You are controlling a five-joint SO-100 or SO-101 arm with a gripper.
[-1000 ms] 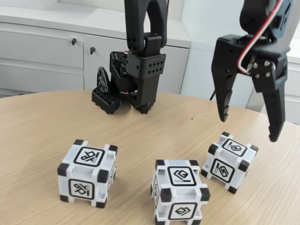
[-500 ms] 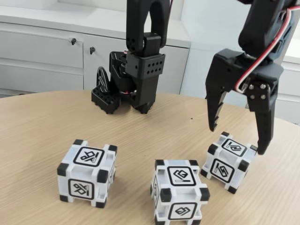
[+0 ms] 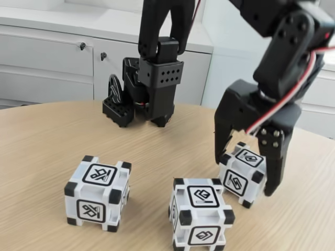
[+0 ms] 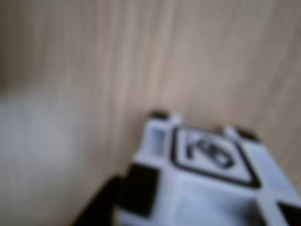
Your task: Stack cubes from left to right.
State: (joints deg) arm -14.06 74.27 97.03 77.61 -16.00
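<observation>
A: Where are the cubes?

B: All three sit on the wooden bench (image 3: 42, 146). In the fixed view the left cube (image 3: 98, 192) stands by itself, well apart from the others. The middle cube (image 3: 200, 213) is nearest the camera, and the right cube (image 3: 241, 173) sits just behind it to the right, turned at an angle.

A: And the hand?

B: The hand (image 3: 246, 172) is down over the right cube, spread wide, with one finger (image 3: 223, 137) at the cube's left side and the other at its right. Whether either one touches the cube, I cannot tell. The cube rests on the bench.

A: What does the wrist view show?

B: It is blurred. The right cube (image 4: 211, 179) fills the lower right, its black-framed glyph facing up, with wood grain around it and a dark shape at its lower left corner.

A: Anything behind?

B: The arm's black base (image 3: 149, 89) stands at the far edge, with white cabinets (image 3: 52, 63) beyond.
</observation>
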